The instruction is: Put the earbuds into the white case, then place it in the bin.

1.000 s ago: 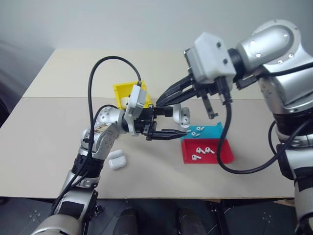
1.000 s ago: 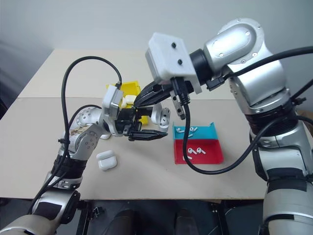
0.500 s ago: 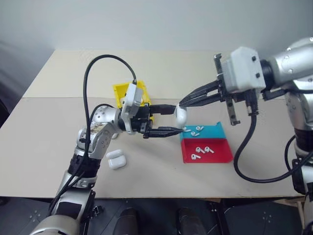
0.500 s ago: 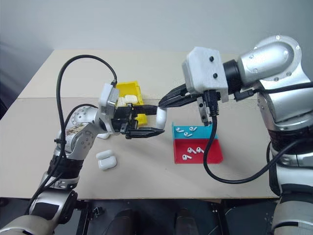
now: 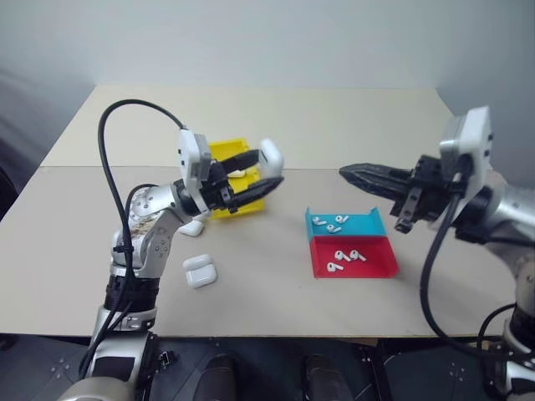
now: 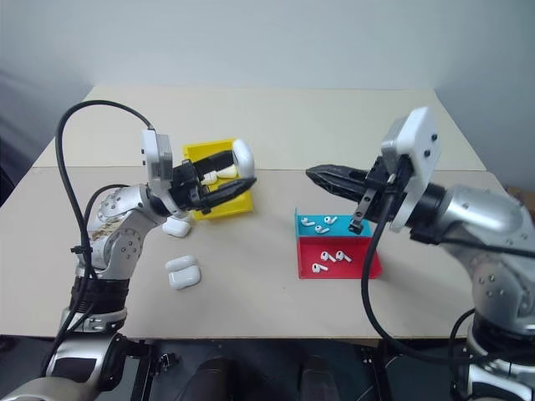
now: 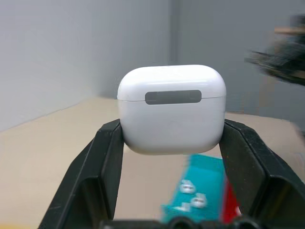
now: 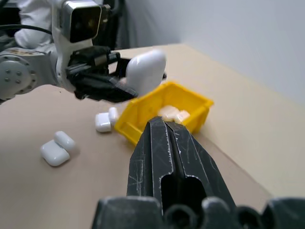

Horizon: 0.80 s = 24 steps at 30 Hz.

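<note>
My left gripper is shut on the white case, whose lid is closed; the black fingers clamp its two sides. The case hangs in the air by the right edge of the yellow bin, which holds a few white cases. My right gripper is shut with nothing in it and hovers above the far side of the blue tray, well clear of the case. Several earbuds lie in the blue tray and more lie in the red tray.
An open white case lies on the table in front of my left arm. Another white case sits just under the left forearm beside the bin. The two trays stand one behind the other right of centre.
My right gripper has pulled away to the right from the case. The left gripper has swung the case left and away, from beside the trays to the bin's edge.
</note>
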Motion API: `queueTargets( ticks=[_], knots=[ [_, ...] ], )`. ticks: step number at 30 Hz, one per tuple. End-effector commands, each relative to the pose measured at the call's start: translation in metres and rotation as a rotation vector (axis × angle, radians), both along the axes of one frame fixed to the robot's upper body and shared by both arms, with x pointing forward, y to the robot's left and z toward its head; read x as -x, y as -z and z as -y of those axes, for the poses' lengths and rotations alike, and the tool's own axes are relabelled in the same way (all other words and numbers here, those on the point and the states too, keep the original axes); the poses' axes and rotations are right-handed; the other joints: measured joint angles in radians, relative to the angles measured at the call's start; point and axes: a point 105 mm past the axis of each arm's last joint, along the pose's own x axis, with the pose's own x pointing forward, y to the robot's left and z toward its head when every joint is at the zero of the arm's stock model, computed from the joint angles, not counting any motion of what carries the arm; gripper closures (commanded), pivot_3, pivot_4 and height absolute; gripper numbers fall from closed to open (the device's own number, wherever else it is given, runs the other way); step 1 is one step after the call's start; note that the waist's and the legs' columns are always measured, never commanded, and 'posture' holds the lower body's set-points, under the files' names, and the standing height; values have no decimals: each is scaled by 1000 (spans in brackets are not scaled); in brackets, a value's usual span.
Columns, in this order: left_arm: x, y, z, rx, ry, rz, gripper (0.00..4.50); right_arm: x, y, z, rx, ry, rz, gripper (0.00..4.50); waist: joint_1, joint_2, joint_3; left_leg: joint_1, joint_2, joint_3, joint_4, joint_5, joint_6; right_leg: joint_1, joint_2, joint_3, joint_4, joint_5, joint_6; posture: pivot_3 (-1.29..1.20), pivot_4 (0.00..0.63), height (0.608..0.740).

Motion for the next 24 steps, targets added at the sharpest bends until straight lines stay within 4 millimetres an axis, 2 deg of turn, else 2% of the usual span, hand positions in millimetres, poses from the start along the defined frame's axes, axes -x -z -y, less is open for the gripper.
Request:
queueTargets(
  ticks=[1, 3, 8, 11, 13, 16, 17, 21, 24],
  knots=[
    [-32, 6, -25, 15, -336, -69, 1745, 16, -1, -16, 8, -21, 55, 4445, -1, 0, 0, 0, 0, 0, 0, 0, 0, 0, 0, 0, 0, 0, 0, 0, 150, 740],
    [-45, 16, -30, -24, -450, -116, 1745, 16, 0, -20, -4, -24, 47, 4445, 0, -1, 0, 0, 0, 0, 0, 0, 0, 1, 0, 0, 0, 0, 0, 0, 150, 740],
    [-66, 38, -28, -105, -551, -218, 1745, 12, 2, -24, -11, -6, 36, 4445, 3, -1, 0, -1, -1, 0, 0, 0, 0, 0, 0, -1, 0, 0, 0, 0, 150, 740],
    [-73, 43, -27, -121, -587, -249, 1745, 10, 5, -24, -5, 3, 30, 4445, 4, -1, -1, 0, -1, -1, 0, 0, 0, 1, 0, -1, 0, 0, 0, 0, 150, 740],
    [-73, 42, -27, -121, -587, -254, 1028, 10, 5, -24, -4, 4, 28, 4500, 2, -1, -1, -1, -1, -1, 0, 0, 0, 1, 0, -1, 0, 0, 0, 0, 150, 740],
    [-64, 27, -25, -106, -536, -209, 159, 11, 6, -23, -3, 1, 27, 4500, -3, -1, -1, -1, -1, -1, -1, 0, 0, 1, 0, -1, 0, 0, 0, 0, 150, 740],
    [-61, 21, -25, -103, -529, -186, 9, 12, 6, -23, -5, -1, 26, 4500, -4, -1, -1, -1, -1, -1, -1, 0, 0, 1, 0, -1, 1, 0, 0, 0, 150, 740],
    [-39, -11, -29, -64, -452, -83, 9, 13, 4, -21, -20, -13, 22, 4500, -4, -1, -1, -1, 0, -1, -1, 0, 0, 0, 0, -1, 1, 0, 0, 0, 150, 740],
    [-19, -22, -30, -81, -331, -30, 9, 11, 6, -17, -8, -11, 21, 4500, -5, -1, -1, -1, 0, -1, -1, 0, 0, 0, 0, -1, 1, 0, 0, 0, 150, 740]
  ],
)
